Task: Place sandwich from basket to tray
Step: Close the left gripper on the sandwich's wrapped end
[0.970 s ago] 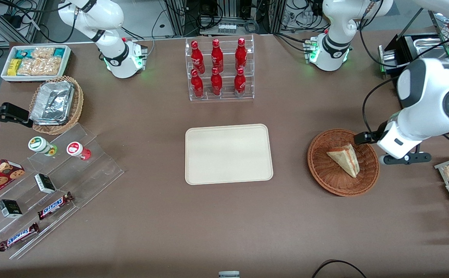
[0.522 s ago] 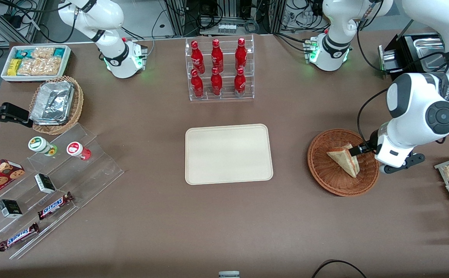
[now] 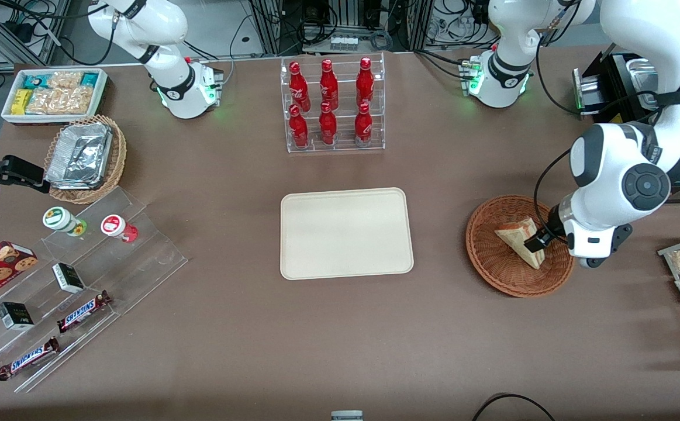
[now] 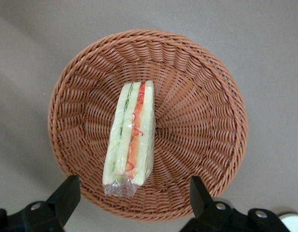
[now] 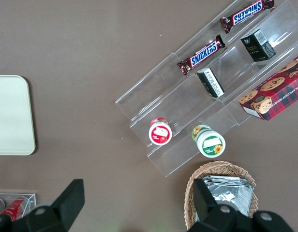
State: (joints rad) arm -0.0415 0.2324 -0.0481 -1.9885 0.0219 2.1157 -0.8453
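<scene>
Sandwich (image 4: 131,137): stands in the basket on its edge, cut face up, with green, yellow and red layers showing between pale bread; it looks wrapped in clear film, crimped at one end, though this is hard to confirm. Seen from the front (image 3: 520,240), it sits about at the basket's centre.

Basket (image 3: 492,257): round reddish-brown wicker, resting on the brown table (image 3: 258,339), at about 3 o'clock from the tray and well apart from it.

Tray (image 3: 345,233): cream rectangle with rounded corners, mid-table, nothing on it.

Gripper (image 4: 134,193): spread wide above the basket, one finger on each side of the sandwich's crimped end, neither finger touching it. In the front view (image 3: 535,241) it hangs over the basket's 3 o'clock side, by the sandwich's edge.

Bottle rack (image 3: 332,105): clear stand with six red bottles, at 12 o'clock from the tray.

Foil containers (image 3: 79,155): in a lighter wicker basket toward the parked arm's end of the table.
</scene>
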